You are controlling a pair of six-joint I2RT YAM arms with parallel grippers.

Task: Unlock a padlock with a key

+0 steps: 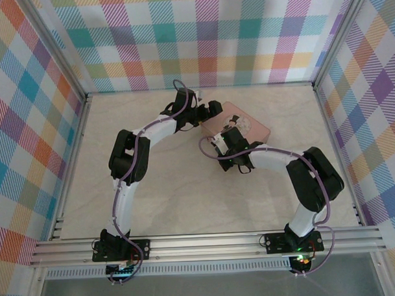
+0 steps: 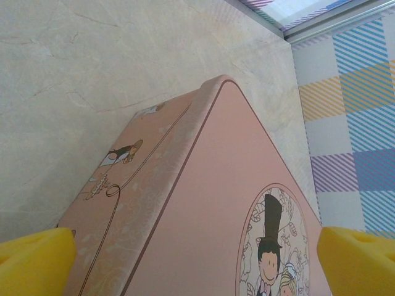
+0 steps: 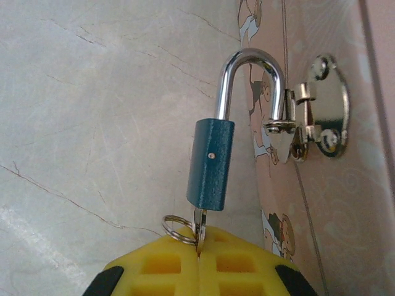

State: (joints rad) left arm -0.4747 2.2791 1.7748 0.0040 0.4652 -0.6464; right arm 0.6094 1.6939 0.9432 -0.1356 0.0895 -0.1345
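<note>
Right wrist, nearest first: right gripper [image 3: 199,262] pinched tight on the key [image 3: 199,221], key ring [image 3: 176,227] just beside. Beyond, key seated in the underside of the padlock [image 3: 210,164]; shackle [image 3: 250,58] hooked through the hasp [image 3: 290,126] on the pink tin [image 3: 345,216]. Left wrist: left gripper [image 2: 197,262] spread wide, fingers either side of the tin, pale table [image 2: 92,74] behind.
</note>
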